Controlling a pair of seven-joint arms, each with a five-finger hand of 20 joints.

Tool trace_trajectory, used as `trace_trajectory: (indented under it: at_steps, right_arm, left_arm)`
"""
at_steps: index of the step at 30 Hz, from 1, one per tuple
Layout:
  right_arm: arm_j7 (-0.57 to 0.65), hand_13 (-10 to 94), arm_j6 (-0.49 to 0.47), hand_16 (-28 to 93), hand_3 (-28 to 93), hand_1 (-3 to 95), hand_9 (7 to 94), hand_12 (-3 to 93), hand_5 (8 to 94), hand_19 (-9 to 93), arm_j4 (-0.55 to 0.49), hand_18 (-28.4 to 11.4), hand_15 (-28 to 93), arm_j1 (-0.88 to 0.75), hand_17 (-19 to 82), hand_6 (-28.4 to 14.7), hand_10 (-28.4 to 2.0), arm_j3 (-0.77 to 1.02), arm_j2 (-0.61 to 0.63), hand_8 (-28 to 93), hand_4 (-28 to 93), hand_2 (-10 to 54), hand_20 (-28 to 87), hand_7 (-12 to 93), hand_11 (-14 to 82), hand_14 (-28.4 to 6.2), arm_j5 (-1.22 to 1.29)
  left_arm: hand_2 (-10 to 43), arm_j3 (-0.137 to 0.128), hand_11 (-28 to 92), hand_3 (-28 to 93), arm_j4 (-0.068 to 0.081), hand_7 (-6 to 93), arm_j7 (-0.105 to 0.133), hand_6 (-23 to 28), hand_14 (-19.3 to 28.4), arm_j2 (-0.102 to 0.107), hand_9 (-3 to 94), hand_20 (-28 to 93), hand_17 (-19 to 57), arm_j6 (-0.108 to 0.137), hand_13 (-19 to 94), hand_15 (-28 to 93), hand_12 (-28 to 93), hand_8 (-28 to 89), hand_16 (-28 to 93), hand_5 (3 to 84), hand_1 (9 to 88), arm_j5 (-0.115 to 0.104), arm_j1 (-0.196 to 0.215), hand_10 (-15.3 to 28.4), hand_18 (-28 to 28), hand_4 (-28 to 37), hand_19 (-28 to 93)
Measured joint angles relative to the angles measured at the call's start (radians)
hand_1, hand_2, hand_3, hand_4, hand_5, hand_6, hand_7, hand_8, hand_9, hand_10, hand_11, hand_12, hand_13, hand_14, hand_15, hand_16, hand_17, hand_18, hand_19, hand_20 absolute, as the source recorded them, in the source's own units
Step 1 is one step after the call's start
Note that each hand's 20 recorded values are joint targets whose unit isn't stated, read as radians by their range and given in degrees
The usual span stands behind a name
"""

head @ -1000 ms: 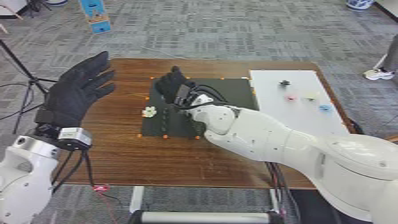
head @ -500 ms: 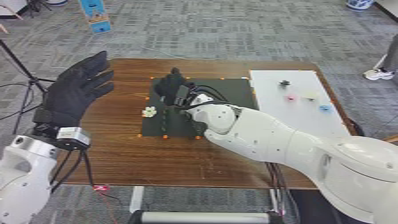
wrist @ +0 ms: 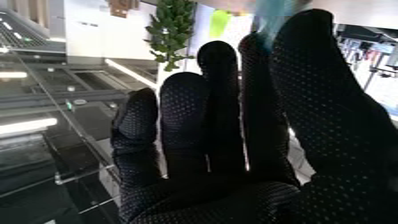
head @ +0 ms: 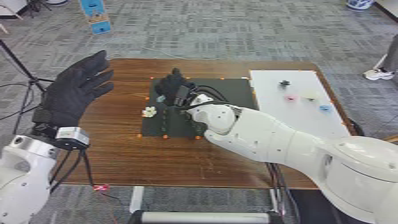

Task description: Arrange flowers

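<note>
The right hand (head: 175, 86) pinches a light blue item (wrist: 277, 14) over the black mat's (head: 226, 92) 10 o'clock corner. The left hand (head: 67, 95) is open at the tabletop's (head: 124, 160) 9 o'clock side. The white flower (head: 149, 112) lies at 7 o'clock from the right hand.

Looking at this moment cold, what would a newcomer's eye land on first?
Probably the white right arm, stretched across the brown table, its black right hand over the dark mat. Next, the open left hand, raised at the left. Then small flowers: white on the mat, pink on the white board at right.
</note>
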Motion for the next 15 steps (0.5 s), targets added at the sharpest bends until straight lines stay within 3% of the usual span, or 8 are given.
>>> trace_trajectory:
  at_steps: [5, 11, 15]
  right_arm:
    - [0.007, 49, -0.009, 36, 60, 52.1, 53.2, 39.7, 54.4, 78, -0.003, -16.3, 80, 0.0, 24, 6.1, -8.3, 0.0, 0.001, -23, -28, -9.5, 58, 37, 49.0, -7.6, -0.002]
    - [0.014, 48, -0.027, 37, 77, 42.2, 51.8, 38.6, 51.9, 78, -0.011, -16.3, 79, 0.0, 23, 6.0, -8.4, 0.004, 0.004, -23, -28, -9.5, 58, 36, 49.7, -7.9, -0.019]
    - [0.023, 51, -0.076, 37, 81, 43.4, 54.0, 44.8, 46.4, 80, -0.053, -16.9, 80, -0.003, 25, 4.7, -8.2, 0.026, 0.022, -21, -28, -9.5, 58, 34, 44.7, -8.5, -0.037]
  left_arm:
    - [-9.2, 0.003, 15, 63, 0.001, 16.1, 0.0, 3.4, 13.8, 0.002, 19.3, 10, -11.3, 0.0, 14, 13, 14, -11, 4, 25.2, 25.5, 0.0, -0.002, 11.8, 19.0, -28.3, 33]
    - [-9.1, 0.003, 15, 64, 0.002, 16.1, 0.0, 3.3, 13.9, 0.002, 19.3, 10, -11.3, 0.0, 14, 13, 14, -11, 5, 25.2, 25.3, 0.0, -0.002, 11.8, 19.0, -28.3, 33]
    - [-9.2, -0.006, 14, 64, 0.0, 16.1, -0.001, 3.3, 13.1, 0.001, 19.2, 10, -11.2, 0.001, 14, 12, 14, -11, 5, 25.3, 25.4, 0.0, 0.005, 11.4, 18.9, -28.3, 33]
